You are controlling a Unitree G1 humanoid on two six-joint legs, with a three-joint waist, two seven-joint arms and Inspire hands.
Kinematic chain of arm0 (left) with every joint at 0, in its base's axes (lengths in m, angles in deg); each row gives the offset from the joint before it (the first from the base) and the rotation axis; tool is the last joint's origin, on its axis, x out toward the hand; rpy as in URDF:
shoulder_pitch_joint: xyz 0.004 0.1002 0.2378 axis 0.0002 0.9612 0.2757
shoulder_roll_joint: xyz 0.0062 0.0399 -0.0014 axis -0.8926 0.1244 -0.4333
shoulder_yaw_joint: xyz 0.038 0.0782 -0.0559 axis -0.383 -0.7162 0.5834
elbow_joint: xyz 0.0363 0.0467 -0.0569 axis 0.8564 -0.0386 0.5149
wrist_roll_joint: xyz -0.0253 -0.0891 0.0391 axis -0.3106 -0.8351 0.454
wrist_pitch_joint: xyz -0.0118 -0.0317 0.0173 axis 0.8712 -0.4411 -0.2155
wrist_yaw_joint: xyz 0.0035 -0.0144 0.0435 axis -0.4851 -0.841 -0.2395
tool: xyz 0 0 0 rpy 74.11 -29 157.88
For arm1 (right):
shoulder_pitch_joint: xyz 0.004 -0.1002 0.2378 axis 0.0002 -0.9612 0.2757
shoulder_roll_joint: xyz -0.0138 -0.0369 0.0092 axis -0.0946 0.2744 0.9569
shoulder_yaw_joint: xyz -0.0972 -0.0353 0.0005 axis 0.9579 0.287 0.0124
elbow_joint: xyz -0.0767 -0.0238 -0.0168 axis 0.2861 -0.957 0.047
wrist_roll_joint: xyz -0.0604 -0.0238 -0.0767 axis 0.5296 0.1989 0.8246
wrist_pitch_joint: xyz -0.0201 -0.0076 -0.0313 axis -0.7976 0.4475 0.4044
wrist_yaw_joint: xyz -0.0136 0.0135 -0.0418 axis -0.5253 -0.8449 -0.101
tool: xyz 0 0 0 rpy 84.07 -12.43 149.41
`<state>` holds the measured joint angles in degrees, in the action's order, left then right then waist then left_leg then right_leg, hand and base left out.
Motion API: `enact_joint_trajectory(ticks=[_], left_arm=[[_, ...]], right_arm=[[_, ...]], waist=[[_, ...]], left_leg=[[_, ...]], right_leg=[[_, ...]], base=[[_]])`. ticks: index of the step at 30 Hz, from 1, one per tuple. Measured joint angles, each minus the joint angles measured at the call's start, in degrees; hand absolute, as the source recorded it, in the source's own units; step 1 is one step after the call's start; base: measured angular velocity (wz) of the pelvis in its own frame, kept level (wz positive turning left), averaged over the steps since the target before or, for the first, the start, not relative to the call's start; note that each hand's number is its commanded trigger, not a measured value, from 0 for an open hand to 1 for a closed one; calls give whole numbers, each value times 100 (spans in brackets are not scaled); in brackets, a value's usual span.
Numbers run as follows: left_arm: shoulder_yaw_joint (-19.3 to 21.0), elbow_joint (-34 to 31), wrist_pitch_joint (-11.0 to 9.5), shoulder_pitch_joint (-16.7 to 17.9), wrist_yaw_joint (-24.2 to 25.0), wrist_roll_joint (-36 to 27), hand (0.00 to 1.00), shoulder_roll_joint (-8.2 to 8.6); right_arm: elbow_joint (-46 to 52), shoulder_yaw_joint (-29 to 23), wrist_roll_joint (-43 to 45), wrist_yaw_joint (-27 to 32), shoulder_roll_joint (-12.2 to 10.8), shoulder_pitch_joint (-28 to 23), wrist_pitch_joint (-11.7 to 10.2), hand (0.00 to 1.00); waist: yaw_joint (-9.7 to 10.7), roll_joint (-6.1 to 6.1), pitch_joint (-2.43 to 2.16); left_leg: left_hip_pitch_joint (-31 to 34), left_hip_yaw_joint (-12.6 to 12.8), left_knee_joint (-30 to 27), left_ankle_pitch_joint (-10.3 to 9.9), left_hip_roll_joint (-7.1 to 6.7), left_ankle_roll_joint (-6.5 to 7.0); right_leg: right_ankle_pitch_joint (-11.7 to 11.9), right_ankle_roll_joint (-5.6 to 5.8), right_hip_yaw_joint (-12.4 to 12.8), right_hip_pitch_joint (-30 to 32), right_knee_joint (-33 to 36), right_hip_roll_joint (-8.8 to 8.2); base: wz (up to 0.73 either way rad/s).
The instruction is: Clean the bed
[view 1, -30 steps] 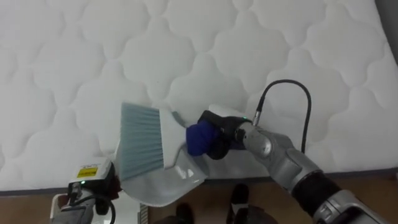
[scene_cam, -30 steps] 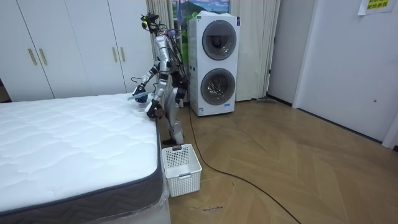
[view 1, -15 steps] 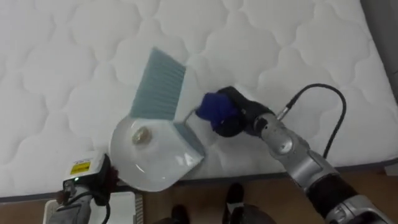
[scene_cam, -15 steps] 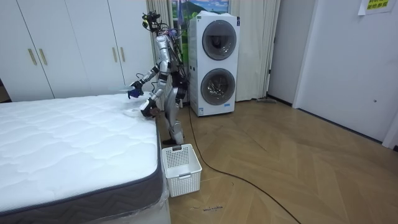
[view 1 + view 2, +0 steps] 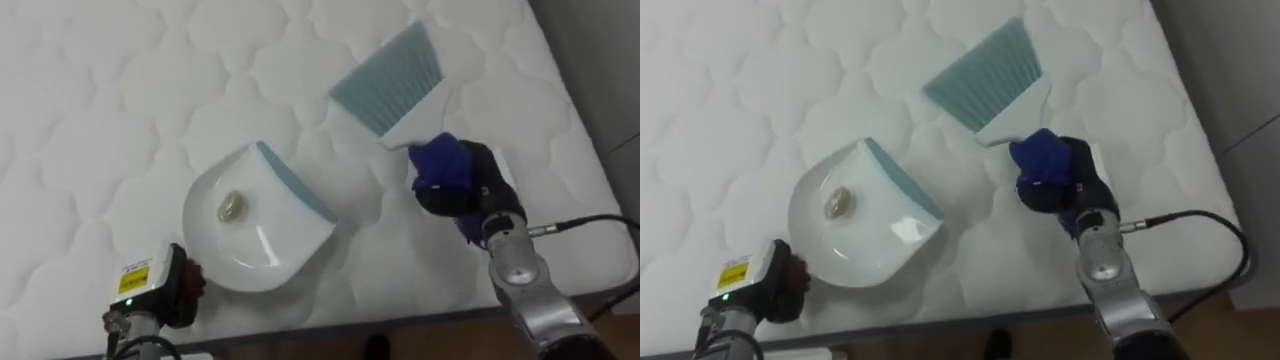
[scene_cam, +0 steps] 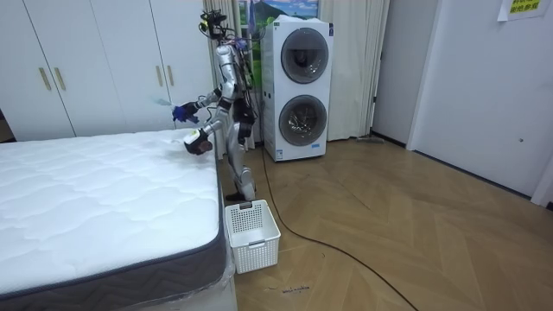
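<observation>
Eye views show brush (image 5: 388,88) and dustpan (image 5: 270,250) debris (image 5: 230,207); room view, a basket (image 6: 253,235).

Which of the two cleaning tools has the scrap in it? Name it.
The white dustpan in the left hand: a small scrap lies in it. The brush in the right hand has only bristles.

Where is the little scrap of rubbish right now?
The scrap lies inside the white dustpan, left of centre in the eye views, over the mattress, left of the brush in the right hand.
</observation>
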<state>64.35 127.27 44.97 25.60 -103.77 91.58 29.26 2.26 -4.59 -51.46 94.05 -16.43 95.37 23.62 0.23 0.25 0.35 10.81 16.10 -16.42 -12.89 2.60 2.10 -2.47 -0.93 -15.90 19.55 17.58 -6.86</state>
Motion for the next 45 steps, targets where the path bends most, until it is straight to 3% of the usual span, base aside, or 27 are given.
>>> enact_joint_trajectory(ticks=[5,17,19,24,28,31,35,37,41,43,44,45], left_arm=[[300,-422,-19,392,38,18,100,1],[983,-898,-151,651,137,115,100,107],[991,-937,-206,671,141,115,100,107],[1003,-1414,-257,882,261,111,100,107],[1161,-1447,-289,912,263,101,100,128],[1335,-1522,-305,1010,262,99,100,184],[1519,-1644,-337,1225,259,163,100,221],[1580,-1746,-338,1332,260,177,100,243],[1624,-1774,-330,1347,300,172,100,282],[1629,-1772,-330,1295,302,173,100,358],[1631,-1773,-334,1242,302,155,100,365],[1620,-1772,-334,1179,318,103,100,374]], right_arm=[[313,-142,-303,11,0,-221,-45,0],[769,-488,-281,121,1,-340,-45,0],[770,-574,-309,144,5,-408,-45,0],[879,-732,-326,386,29,-519,-44,0],[1121,-781,-481,540,50,-524,-44,0],[1256,-872,-570,581,75,-530,-44,0],[1263,-916,-576,688,60,-599,-45,0],[1266,-914,-543,695,55,-653,-45,0],[1264,-994,-550,900,63,-722,-45,0],[1263,-1079,-549,1007,65,-718,-47,0],[1256,-1131,-549,1075,70,-706,-50,0],[1233,-1181,-567,1187,74,-706,-52,0]], waist=[[84,12,-24],[-48,9,-16],[-48,-1,-10],[76,3,-12],[44,27,-19],[-105,49,-25],[-357,77,-31],[-417,82,-30],[-371,142,-32],[-401,190,-7],[-367,206,12],[-211,218,30]], left_leg=[[-411,-38,281,67,-45,-1],[-784,-128,428,63,-70,0],[-846,-274,435,63,-75,0],[-838,-942,427,136,-247,5],[-853,-1370,413,165,-297,-31],[-829,-1634,386,177,-304,-54],[-799,-1950,345,193,-326,-83],[-720,-2122,271,199,-338,-93],[-437,-2105,-10,231,-389,-130],[-329,-2052,-71,278,-433,-129],[-140,-1575,-167,330,-359,-88],[-4,-536,-202,438,-104,47]], right_leg=[[14,62,-55,-380,-194,47],[-23,117,-70,-790,-238,57],[-45,139,-147,-938,-294,61],[-306,286,163,-1231,-279,83],[-473,325,157,-1452,-301,86],[-547,333,-2,-1560,-320,86],[-636,364,-15,-1746,-382,91],[-655,367,-214,-1829,-384,80],[-827,374,-644,-2096,-383,15],[-941,383,-863,-2227,-393,-34],[-990,384,-1163,-2320,-427,-60],[-1005,382,-1573,-2376,-436,-92]], base=[[4],[3],[36],[66],[64],[47],[50],[67],[114],[112],[151],[164]])
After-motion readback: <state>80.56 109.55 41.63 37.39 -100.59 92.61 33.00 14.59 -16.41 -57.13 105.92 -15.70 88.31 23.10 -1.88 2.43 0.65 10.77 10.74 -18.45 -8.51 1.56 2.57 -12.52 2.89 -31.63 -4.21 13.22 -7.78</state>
